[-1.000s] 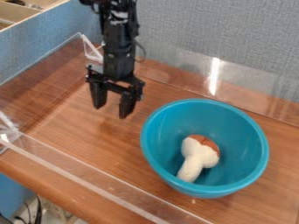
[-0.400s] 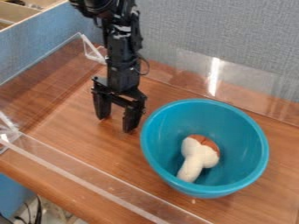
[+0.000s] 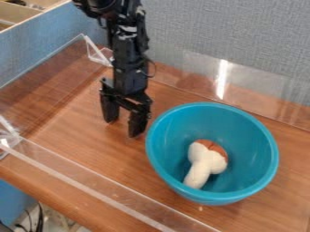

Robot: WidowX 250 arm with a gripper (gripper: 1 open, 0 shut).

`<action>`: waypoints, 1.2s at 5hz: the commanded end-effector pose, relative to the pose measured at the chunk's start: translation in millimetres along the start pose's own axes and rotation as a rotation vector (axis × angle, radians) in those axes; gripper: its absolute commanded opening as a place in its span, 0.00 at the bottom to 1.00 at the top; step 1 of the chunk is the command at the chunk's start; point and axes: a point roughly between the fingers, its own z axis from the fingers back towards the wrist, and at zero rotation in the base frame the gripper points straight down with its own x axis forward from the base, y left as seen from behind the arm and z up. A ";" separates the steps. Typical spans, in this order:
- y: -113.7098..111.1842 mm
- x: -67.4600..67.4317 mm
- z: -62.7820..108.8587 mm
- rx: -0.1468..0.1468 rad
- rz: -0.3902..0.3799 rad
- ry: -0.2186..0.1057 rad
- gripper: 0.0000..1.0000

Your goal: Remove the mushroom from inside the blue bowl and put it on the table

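1. Compared with a second ago, the pincer (image 3: pixel 125 117) has come lower and drifted a little toward the blue bowl (image 3: pixel 171 134), and its wrist has rolled slightly, so the two fingers now face the camera at a different angle. Over the last fraction of a second it has barely shifted.

2. The pincer stands spread wide and empty, fingers pointing down. It sits just beside the bowl, on the bowl's left as the camera sees it, outside the rim. Whether the fingertips touch the bench (image 3: pixel 61 122) cannot be told from this angle.

3. The mushroom (image 3: pixel 205 162) has not moved. It lies on its side on the bowl's floor, reddish-brown cap toward the bowl's far wall, cream stem pointing toward the bowl's near wall.

4. The bowl itself sits where it sat, on the bench's right part, near the low clear wall at the front.

5. What this means: nothing of the task is done yet. Judging by the picture, the descent has put the pincer beside the bowl rather than over it, so it would likely need to rise above the rim and travel across to the bowl's middle before lowering onto the mushroom.

6. The risk in that move is clipping the bowl's near-left rim and shoving the bowl.
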 end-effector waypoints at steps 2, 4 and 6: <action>-6.3 6.8 49.9 0.028 -0.016 -0.092 1.00; -22.4 14.5 56.8 0.023 0.005 -0.115 1.00; -26.7 17.8 59.9 0.019 0.018 -0.118 1.00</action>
